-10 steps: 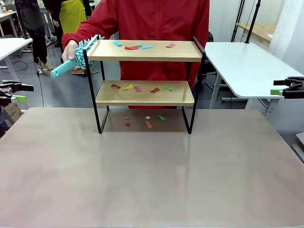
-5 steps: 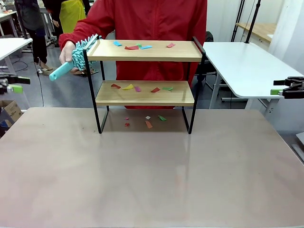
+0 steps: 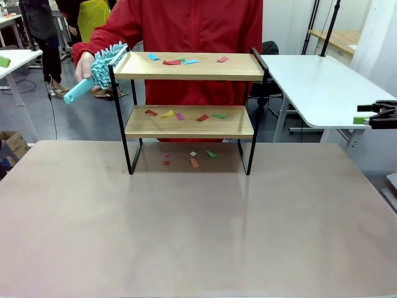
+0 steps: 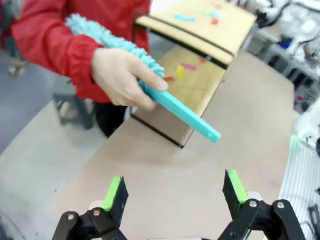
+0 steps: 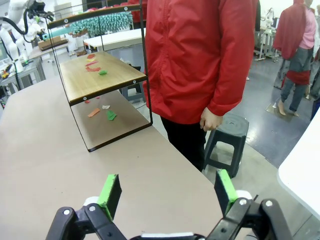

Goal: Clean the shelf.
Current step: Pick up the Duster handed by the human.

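Green-padded black left fingers [image 4: 114, 194] stand wide apart with nothing between them. They hang above the pale brown desk [image 4: 165, 165], off the left end of the small two-tier shelf [image 4: 200, 92] of light wooden boards in a thin black metal frame. Just beyond them, clear of both pads, is the end of the smooth handle of a teal fluffy duster [image 4: 182, 112]. The person's hand [image 4: 122, 77], coming out of a red sleeve [image 4: 55, 47], grips that handle. In the front view the duster's shaggy head sits at the shelf's upper left corner, level with the top board and by the black side rail; whether it touches the wood I cannot tell.

Green-padded right fingers [image 5: 223, 189] are likewise spread wide and empty, well off the shelf's right end, near a white side table [image 3: 322, 87]. Their camera looks along the desk to that end of the shelf. The person in a red jacket [image 5: 200, 55] stands behind the shelf, the other hand [image 5: 211, 119] hanging down beside a black stool [image 5: 225, 135].

The shelf stands upright on the desk's far middle, directly in front of the person. Small coloured paper scraps [image 3: 172, 62] lie on its top board, on its lower board, and on the desk under it.
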Available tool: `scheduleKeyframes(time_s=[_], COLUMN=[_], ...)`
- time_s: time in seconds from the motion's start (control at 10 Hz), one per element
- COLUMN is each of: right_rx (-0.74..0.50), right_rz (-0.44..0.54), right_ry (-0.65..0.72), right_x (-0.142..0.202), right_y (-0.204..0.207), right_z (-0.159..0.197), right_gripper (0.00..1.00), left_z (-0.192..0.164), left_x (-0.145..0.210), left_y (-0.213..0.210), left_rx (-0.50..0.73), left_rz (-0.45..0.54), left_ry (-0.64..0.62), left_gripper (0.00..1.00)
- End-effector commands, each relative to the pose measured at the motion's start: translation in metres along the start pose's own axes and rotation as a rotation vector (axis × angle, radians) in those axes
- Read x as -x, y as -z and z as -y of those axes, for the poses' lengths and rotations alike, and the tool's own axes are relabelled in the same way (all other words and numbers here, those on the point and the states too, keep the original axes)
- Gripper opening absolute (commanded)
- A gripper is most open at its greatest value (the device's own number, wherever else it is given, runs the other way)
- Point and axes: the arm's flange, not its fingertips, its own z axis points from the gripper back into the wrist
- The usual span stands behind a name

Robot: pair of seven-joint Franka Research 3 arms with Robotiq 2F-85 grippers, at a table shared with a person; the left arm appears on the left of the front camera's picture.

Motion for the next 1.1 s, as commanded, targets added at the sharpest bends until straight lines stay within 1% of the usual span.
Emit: scheduleKeyframes(time_s=[0.0,0.1,0.2,0.3,0.4,0.5,0.6,0.7,0.8,1.0], right_rx=[-0.003,-0.003,-0.003,-0.003,-0.003,-0.003,-0.003,-0.003,-0.003,-0.003], right_rz=[0.006,0.006,0.006,0.006,0.006,0.006,0.006,0.006,0.006,0.006], right_ry=[-0.001,-0.001,-0.001,-0.001,-0.001,-0.001,-0.001,-0.001,-0.001,-0.001], right_x=[-0.002,-0.002,-0.002,-0.002,-0.002,-0.002,-0.002,-0.002,-0.002,-0.002], right_y=[0.001,0.001,0.001,0.001,0.001,0.001,0.001,0.001,0.001,0.001], right_z=[-0.002,-0.002,-0.002,-0.002,-0.002,-0.002,-0.002,-0.002,-0.002,-0.002], right_gripper=[1.00,1.00,1.00,1.00,1.00,1.00,1.00,1.00,1.00,1.00], left_z=[0.041,0.060,0.079,0.099,0.113,0.124,0.132,0.140,0.145,0.150], left_x=[-0.022,-0.041,-0.062,-0.072,-0.079,-0.085,-0.088,-0.087,-0.085,-0.076], left_y=[0.010,0.013,0.026,0.042,0.061,0.079,0.096,0.108,0.113,0.132], left_rx=[-0.110,-0.175,-0.311,-0.318,-0.340,-0.370,-0.414,-0.458,-0.496,-0.529], left_rz=[-0.109,-0.217,-0.278,-0.297,-0.332,-0.329,-0.303,-0.250,-0.218,-0.259], left_ry=[-0.090,-0.183,-0.399,-0.328,-0.317,-0.307,-0.291,-0.244,-0.251,-0.232], left_gripper=[1.00,1.00,1.00,1.00,1.00,1.00,1.00,1.00,1.00,1.00])
